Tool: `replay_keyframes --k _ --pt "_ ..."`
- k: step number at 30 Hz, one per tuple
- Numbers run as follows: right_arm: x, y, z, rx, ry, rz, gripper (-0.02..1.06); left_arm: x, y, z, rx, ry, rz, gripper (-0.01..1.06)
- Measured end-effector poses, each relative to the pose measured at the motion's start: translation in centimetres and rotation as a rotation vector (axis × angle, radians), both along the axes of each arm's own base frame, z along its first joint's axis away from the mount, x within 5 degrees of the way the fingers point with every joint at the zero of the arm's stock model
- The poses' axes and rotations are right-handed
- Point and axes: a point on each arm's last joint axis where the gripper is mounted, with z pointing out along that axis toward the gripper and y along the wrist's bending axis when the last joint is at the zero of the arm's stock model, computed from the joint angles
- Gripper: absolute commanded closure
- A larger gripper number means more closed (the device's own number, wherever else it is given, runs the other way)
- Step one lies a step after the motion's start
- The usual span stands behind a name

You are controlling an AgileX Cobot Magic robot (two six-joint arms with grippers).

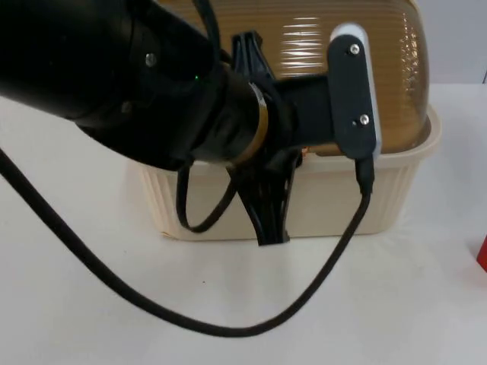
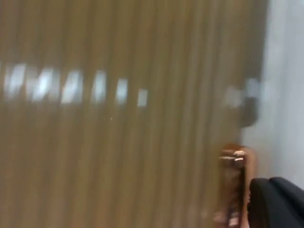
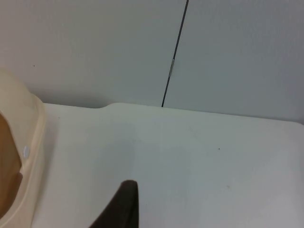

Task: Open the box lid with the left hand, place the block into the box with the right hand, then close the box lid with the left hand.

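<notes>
White counter (image 1: 91,304) is stretching out under everything, and behind it a grey partition wall (image 3: 95,47) is closing the scene. On the counter a cream box (image 1: 335,205) is sitting, with ribbed walls, and its brown, half-transparent ribbed lid (image 1: 319,46) is lying down over it like a dome. The left arm is reaching across the box from the left side, very big in the top view. The left claw (image 1: 266,205) is hanging in front of the box's front wall, at the lid's front edge; one black fingertip (image 2: 275,202) is standing just beside a shiny brown piece of the lid. Whether this claw is wide or narrow, I cannot tell. A small red thing (image 1: 482,255), maybe the block, is peeking in at the counter's right edge, well apart from the box. The right claw (image 3: 124,209) is waiting over bare counter beside the box's end, and its opening I cannot tell either.
</notes>
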Motion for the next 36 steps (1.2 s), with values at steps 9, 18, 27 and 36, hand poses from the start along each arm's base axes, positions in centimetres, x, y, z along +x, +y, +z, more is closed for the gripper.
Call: replay_keyframes --k 9,18,27,36 --pt "0.0 0.0 0.0 0.000 0.002 0.000 0.00 -0.1 -0.3 -0.7 0.033 0.029 -0.058 1.05" --pt "0.0 0.0 0.0 0.000 0.006 -0.001 0.00 0.9 -0.5 -0.7 0.042 0.012 -0.025 1.05" --pt "0.0 0.0 -0.1 0.002 0.007 -0.003 0.00 0.9 -0.4 -0.6 0.048 0.008 -0.013 1.05" --pt "0.0 0.0 -0.1 0.002 0.007 -0.003 0.00 1.3 0.0 -0.4 0.091 -0.026 0.030 1.05"
